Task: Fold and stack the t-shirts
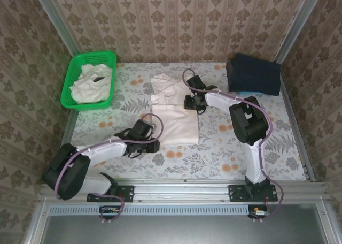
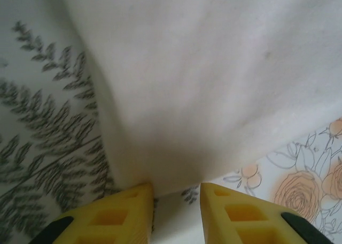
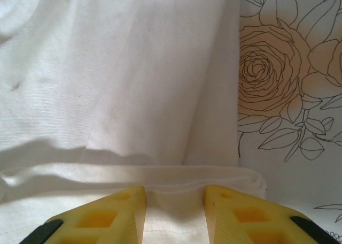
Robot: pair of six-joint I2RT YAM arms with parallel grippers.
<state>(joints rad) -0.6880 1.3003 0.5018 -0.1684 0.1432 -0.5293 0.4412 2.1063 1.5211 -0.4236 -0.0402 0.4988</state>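
- Worktop: covered with a floral-print cloth, walled on three sides; both arms are bolted at its near edge.
- T-shirt on the worktop: off-white and lying in the centre, between the two arms. The near part lies flat and smooth as a rough rectangle; the far part is rumpled and partly folded over.
- Dark blue folded item: far right corner of the worktop, well apart from the t-shirt.
- Green basket: far left corner of the worktop, plastic mesh, standing level.
- T-shirts in the basket: off-white, loosely heaped, with a small black mark showing on top.
- Left gripper: at the near left corner of the flat t-shirt. In the left wrist view the gripper is released. Its yellow fingers stand apart, with the patterned worktop visible between them, and the t-shirt hem lies just ahead of the tips.
- Right gripper: at the right edge of the t-shirt, where the flat part meets the rumpled part. In the right wrist view the gripper is released, its fingers parted over the t-shirt. A layered folded edge runs across just ahead of the tips, and no cloth is pinched between them.
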